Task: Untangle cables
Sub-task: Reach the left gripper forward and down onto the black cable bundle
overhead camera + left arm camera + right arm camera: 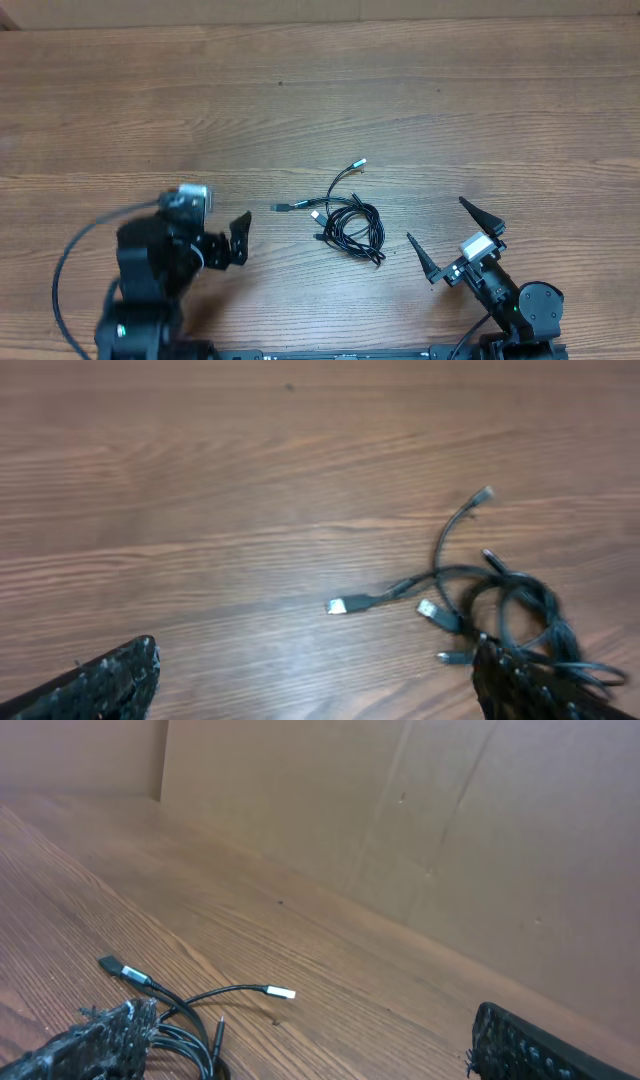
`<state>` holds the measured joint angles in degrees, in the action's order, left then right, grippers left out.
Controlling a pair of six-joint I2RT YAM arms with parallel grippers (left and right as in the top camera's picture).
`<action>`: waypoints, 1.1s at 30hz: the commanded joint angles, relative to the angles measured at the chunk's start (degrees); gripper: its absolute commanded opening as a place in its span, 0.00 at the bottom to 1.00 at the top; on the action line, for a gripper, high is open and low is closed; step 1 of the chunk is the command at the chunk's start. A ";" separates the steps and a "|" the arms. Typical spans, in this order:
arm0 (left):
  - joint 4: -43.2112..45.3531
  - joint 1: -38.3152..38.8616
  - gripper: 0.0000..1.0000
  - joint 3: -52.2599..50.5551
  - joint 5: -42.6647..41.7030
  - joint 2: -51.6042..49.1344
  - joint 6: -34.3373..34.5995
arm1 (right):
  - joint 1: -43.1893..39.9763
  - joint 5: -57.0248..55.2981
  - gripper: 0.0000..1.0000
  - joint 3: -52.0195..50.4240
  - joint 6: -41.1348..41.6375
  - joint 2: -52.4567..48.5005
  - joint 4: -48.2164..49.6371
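Lying loose on the wooden worktop (300, 80), the cables (352, 225) sit near its middle, between the two arms and touched by neither. They form a small coil of thin black cords, with several ends straying up and to the left of it. A silver-tipped plug (360, 162) lies at the far side, and a second plug (281, 207) points toward the left arm. How many separate cords make up the coil cannot be told, because the loops overlap too tightly.

The left gripper (315, 665) is spread wide with nothing between its fingers (110, 685), and it stands apart from the bundle on its left. In the left wrist view only the finger ends show, cut off by the bottom edge, and the one at lower right covers the near part of the coil. From overhead this arm is somewhat blurred, and its thick black arm cable (68, 262) curves out to the left.

The right gripper (435, 218) is likewise spread and holds nothing, to the right of the bundle. In the right wrist view one finger hides most of the coil at lower left. A dark plug (112, 965), a silver-tipped end (283, 992), a third cord end and some loops show clearly there. Brown cardboard panels (400, 830) stand behind the worktop.
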<state>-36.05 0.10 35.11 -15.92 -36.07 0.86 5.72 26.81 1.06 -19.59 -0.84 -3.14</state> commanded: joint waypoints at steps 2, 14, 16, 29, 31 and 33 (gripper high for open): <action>-3.82 0.66 1.00 10.36 -6.03 -12.31 -1.16 | 0.33 0.07 1.00 -0.61 -0.17 0.66 0.02; -10.03 16.85 1.00 23.12 -3.63 -34.64 -2.16 | 0.33 0.07 1.00 -0.61 -0.17 0.66 0.02; -9.57 19.76 1.00 23.30 -3.13 -36.96 -1.70 | 0.33 0.07 1.00 -0.61 -0.17 0.66 0.02; -5.57 25.00 0.99 23.28 -3.10 -48.26 2.56 | 0.33 0.07 1.00 -0.61 -0.17 0.66 0.02; -5.62 25.00 1.00 23.28 -3.04 -49.40 2.56 | 0.33 0.07 1.00 -0.61 -0.17 0.66 0.00; -4.81 25.00 1.00 23.26 -3.19 -50.42 2.58 | 0.33 0.07 1.00 -0.61 -0.17 0.66 0.00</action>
<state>-41.89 24.82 56.84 -19.31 -84.86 2.87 5.72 26.79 1.06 -19.57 -0.84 -3.11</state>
